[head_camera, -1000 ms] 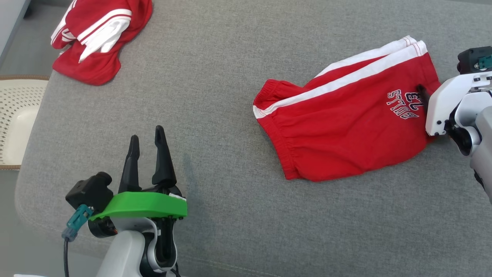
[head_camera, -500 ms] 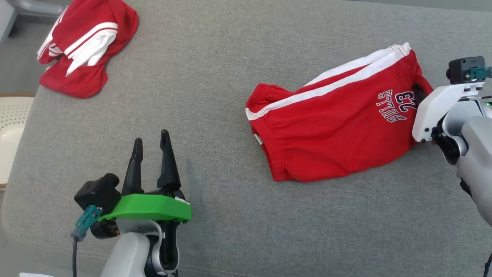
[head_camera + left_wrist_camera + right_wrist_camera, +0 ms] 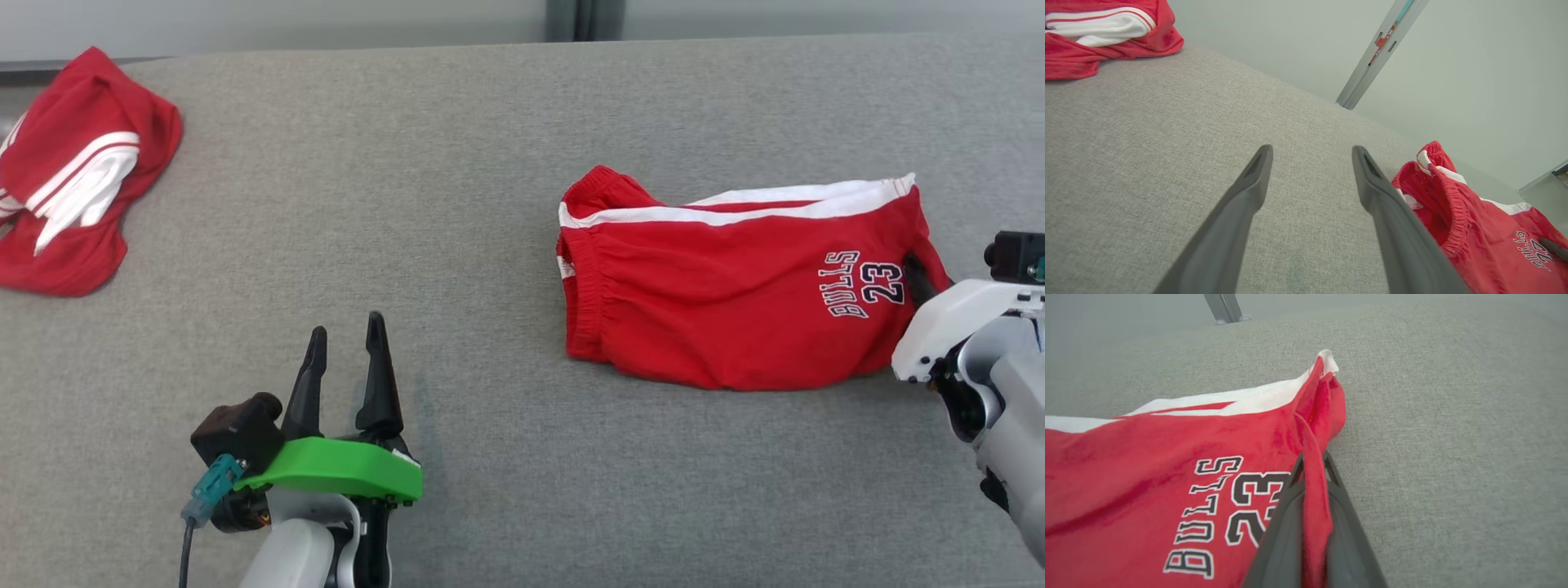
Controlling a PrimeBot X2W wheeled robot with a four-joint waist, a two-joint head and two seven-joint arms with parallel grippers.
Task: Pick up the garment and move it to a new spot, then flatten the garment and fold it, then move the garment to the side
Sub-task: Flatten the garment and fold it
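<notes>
On the grey fabric surface (image 3: pixel 457 163), right gripper (image 3: pixel 1312 459) clamps an edge of the red white-striped jersey shorts (image 3: pixel 718 318); left gripper (image 3: pixel 346 327) gapes empty. Shorts appear folded only in half lengthwise; folding over the waist end and shifting aside remain.

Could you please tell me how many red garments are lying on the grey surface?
2: the Bulls shorts at right, pinched by the right gripper; a crumpled garment at far left.

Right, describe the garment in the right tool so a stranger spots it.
On the grey cushion, look right, by the right tool. The red shorts lie there; unlike the crumpled red garment far left, they read BULLS 23.
</notes>
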